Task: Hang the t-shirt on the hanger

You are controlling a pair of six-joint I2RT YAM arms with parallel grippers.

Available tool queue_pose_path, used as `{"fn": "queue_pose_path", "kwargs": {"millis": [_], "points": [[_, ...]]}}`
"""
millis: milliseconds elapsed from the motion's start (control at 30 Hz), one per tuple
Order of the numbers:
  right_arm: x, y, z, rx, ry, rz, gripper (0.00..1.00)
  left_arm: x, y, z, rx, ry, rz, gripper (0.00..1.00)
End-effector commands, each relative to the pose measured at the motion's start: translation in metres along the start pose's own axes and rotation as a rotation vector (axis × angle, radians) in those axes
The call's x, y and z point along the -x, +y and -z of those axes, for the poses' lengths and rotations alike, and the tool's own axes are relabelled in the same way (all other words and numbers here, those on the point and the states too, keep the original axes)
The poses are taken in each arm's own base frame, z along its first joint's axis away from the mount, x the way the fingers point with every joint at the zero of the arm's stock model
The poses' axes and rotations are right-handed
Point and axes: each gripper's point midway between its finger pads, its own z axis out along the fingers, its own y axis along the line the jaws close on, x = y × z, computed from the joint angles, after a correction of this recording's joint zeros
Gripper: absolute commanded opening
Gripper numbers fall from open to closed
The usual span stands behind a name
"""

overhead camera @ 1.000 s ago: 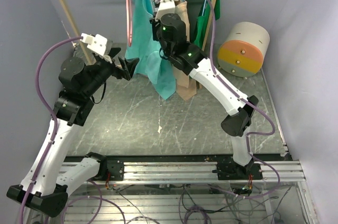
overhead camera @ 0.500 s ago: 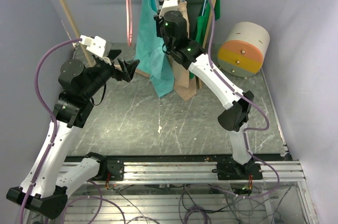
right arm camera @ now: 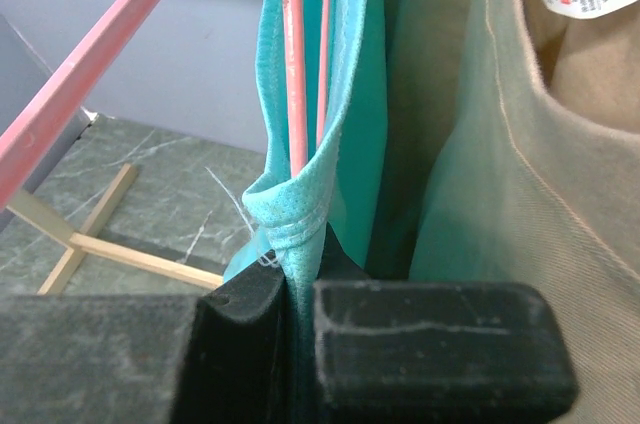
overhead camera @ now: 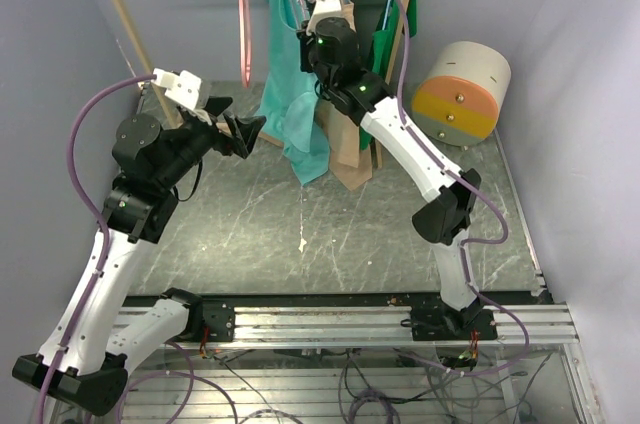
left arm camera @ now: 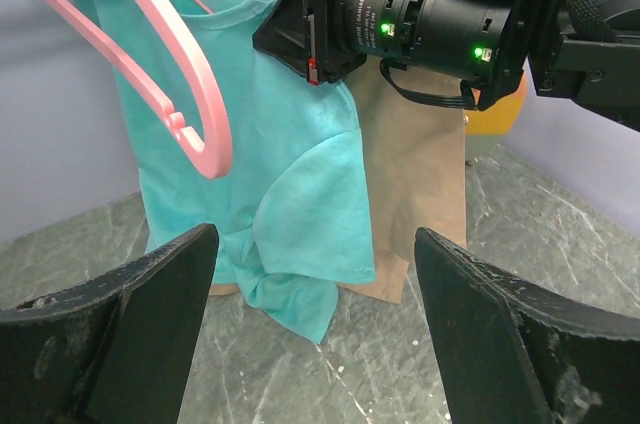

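Observation:
The teal t-shirt (overhead camera: 295, 104) hangs from the rail, with a pink hanger (right arm camera: 293, 54) threaded inside its neck. My right gripper (overhead camera: 318, 24) is shut on the shirt's collar fold (right arm camera: 300, 219), right below the hanger's bar. A second, bare pink hanger (overhead camera: 243, 14) hangs to the left and also shows in the left wrist view (left arm camera: 150, 54). My left gripper (overhead camera: 240, 132) is open and empty, a little left of the shirt's lower part (left arm camera: 290, 184) and facing it.
A beige garment (overhead camera: 345, 134) and a dark green one (overhead camera: 400, 14) hang right of the shirt. The wooden rack post (overhead camera: 125, 24) slants at the left and its foot (right arm camera: 100, 244) lies on the floor. A round beige, orange and yellow drum (overhead camera: 462, 94) stands at the right.
My right gripper has moved down and to the right, carrying the shirt's collar with it. The shirt's hem has lifted slightly. My left arm has barely moved.

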Motion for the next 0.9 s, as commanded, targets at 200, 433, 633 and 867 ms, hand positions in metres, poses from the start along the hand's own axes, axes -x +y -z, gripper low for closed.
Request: {"fn": "queue_pose_path", "kwargs": {"millis": [200,433,633,867], "points": [[-0.016,0.018,0.007,0.133,0.050,-0.014,0.27,0.004,-0.004,0.007,-0.020,-0.017,-0.010,0.90],[0.038,0.026,0.071,0.267,-0.038,-0.001,0.98,-0.001,-0.004,0.012,-0.014,-0.004,-0.012,0.90],[0.060,0.018,0.157,0.376,-0.054,-0.047,1.00,-0.009,-0.004,0.017,-0.012,0.027,-0.036,0.90],[-0.003,-0.017,0.222,0.226,0.051,-0.223,1.00,-0.021,-0.006,0.022,-0.021,0.061,-0.024,0.90]]}}
